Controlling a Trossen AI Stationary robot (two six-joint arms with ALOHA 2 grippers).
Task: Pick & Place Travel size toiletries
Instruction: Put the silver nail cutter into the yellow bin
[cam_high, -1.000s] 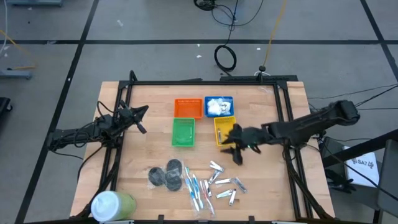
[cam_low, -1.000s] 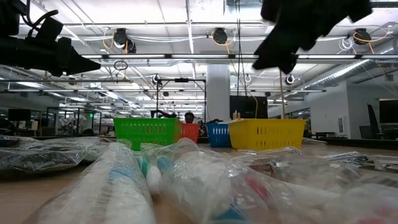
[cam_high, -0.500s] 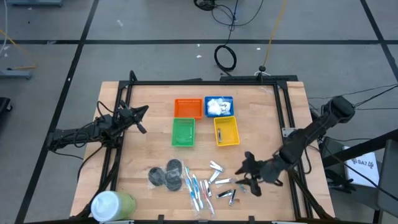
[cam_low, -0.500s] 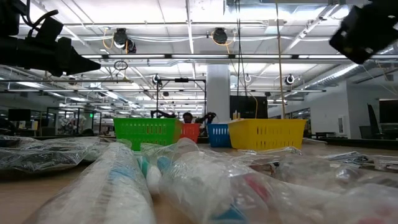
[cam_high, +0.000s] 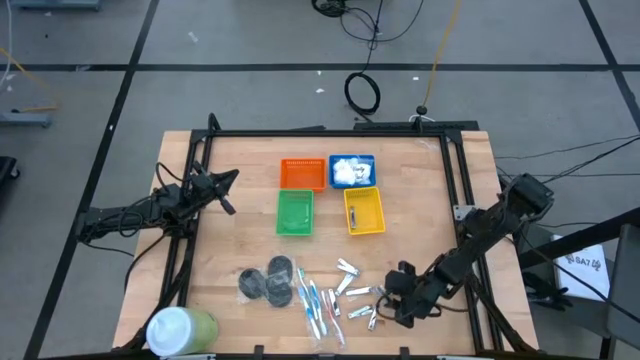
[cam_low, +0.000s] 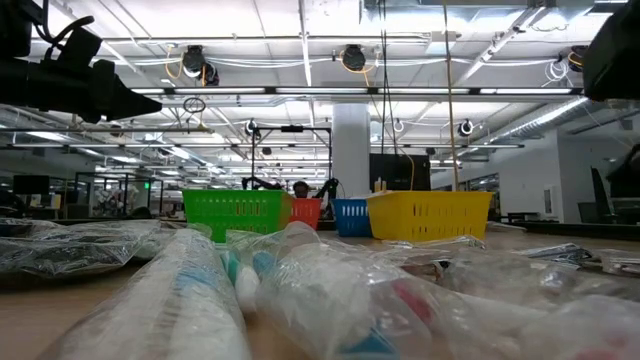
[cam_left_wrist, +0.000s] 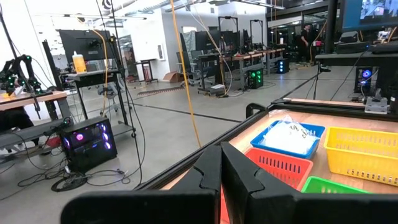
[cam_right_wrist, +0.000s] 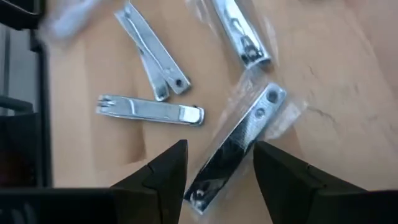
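Clippers (cam_right_wrist: 239, 140), silver and wrapped in clear plastic, lie on the wooden counter (cam_high: 430, 190) directly between the two spread fingers (cam_right_wrist: 163, 171) of the right claw (cam_high: 392, 300), which stands partly open and has hold of nothing. The wrapped clipper lies on a slant, its near end running down into the gap between the fingers. Three more clippers lie just beyond it in the right wrist view: a bare one (cam_right_wrist: 150, 109) lying crosswise, another (cam_right_wrist: 152, 53) slanted above it, and a third (cam_right_wrist: 239, 34) in plastic farther off.

From above, the right claw sits low at the near right part of the counter, at the edge of the scattered clipper group (cam_high: 358, 295). The toothbrushes (cam_high: 315, 305) lie beside that group, and the dark discs (cam_high: 268, 280) beyond them. White packets (cam_high: 350, 170) fill the blue basket (cam_high: 368, 160).

The left claw (cam_high: 228, 180) hangs over the counter's left edge, fingers closed together and empty.
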